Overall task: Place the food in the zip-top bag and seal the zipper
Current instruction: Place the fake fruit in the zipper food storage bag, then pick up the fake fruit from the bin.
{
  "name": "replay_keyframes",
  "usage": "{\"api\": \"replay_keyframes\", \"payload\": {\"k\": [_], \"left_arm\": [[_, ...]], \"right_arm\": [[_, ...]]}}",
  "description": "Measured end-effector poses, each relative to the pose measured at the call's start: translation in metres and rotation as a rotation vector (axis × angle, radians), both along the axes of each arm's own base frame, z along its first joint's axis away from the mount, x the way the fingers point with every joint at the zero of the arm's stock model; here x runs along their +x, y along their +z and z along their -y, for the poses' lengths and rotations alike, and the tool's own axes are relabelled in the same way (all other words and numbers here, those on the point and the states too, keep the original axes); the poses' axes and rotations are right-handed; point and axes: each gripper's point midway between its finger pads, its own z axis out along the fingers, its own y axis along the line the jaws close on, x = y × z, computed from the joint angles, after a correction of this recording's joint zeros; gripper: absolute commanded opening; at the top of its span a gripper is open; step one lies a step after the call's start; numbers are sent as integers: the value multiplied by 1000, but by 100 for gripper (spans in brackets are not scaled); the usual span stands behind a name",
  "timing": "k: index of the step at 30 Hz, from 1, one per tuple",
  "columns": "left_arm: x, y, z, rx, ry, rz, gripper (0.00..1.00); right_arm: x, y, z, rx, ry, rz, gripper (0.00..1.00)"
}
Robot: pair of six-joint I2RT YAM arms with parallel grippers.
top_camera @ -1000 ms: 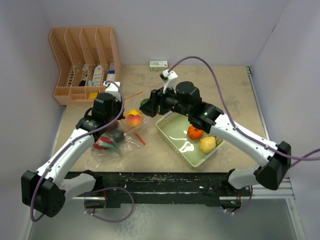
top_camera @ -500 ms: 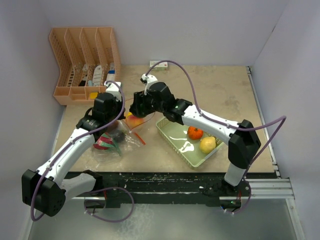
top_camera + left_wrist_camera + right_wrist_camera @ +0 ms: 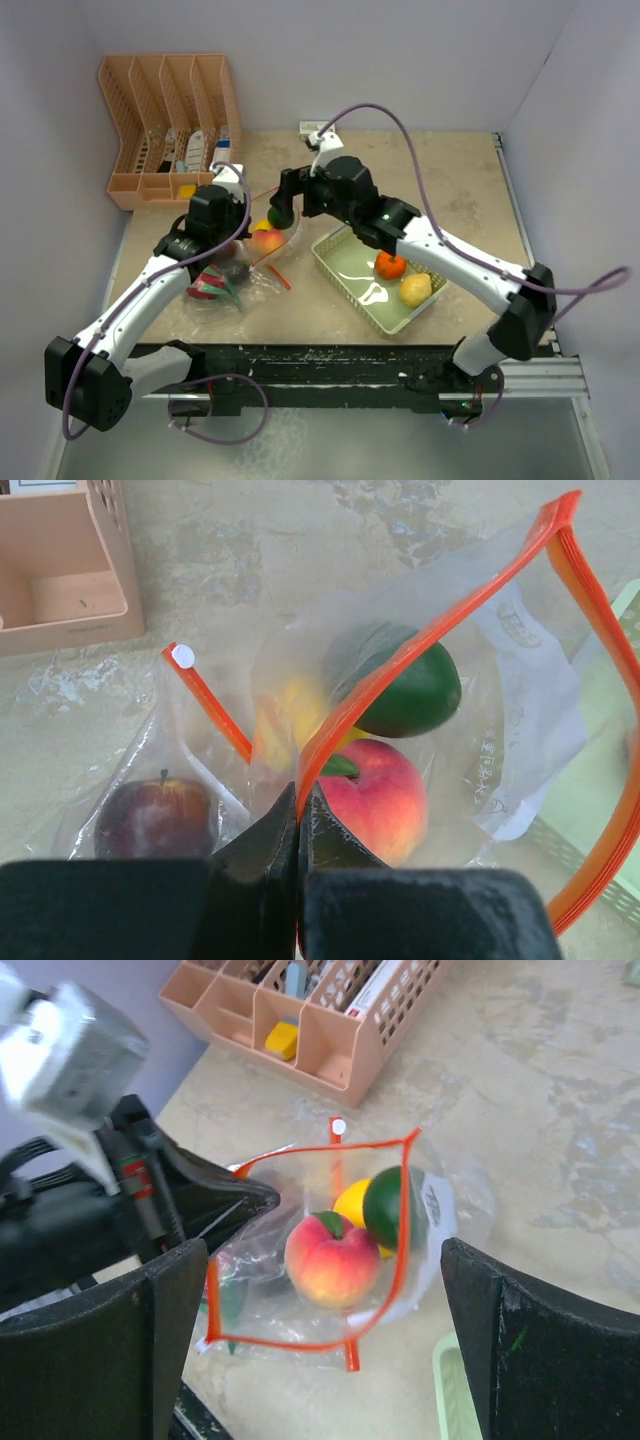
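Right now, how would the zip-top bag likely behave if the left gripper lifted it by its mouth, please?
Probably floppy: the zip-top bag is thin crinkled film, shaped only where the left gripper pinches its zipper. It would likely sag, with the peach and green fruit loose inside. Those round pieces may roll to the lowest corner.

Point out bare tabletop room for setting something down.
Free: back right of the table, between the white box, the green tray and its right edge. Crowded: the left, where the zip-top bag and peach organizer sit close.
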Motion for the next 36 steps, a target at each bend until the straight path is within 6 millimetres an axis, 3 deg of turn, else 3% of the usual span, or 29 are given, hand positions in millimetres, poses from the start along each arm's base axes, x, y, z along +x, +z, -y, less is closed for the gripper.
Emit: {"api": "replay_keyframes", "payload": {"k": [2,4,7,8,11,13,15,21,29,31,36], "left_arm": [[0,-2,0,2,0,-5,0],[1,-2,0,2,-1,-7,0],[1,-2,0,2,-1,-7,0],[0,-2,1,1,-3,-7,0],[0,-1,2,-3,-8,-5,0],[-1,0,2,-6,-11,-1,0],[-2,3,2,-10,-14,5,0],[-3,7,3,-19,-22,15,0],[-5,10,4,-25,-28,23,0],[-5,12,4,-27,-28,28,0],[-7,17,3,-33,-28,43,0]], "right_arm": [[-9,20,18,23,-29,23,99],[-18,27,40,27,-82,15,99],[-19,4,81,-35,-205,-59,100],[-14,-51,119,-143,-318,-188,100],[-20,-136,166,-299,-451,-365,99],[-38,-182,196,-417,-525,-474,99],[-50,-203,212,-483,-571,-530,99],[-48,-210,229,-505,-676,-539,99],[-41,-253,237,-602,-726,-590,100],[-40,-259,239,-617,-736,-592,94],[-34,-259,242,-617,-760,-565,65]]}}
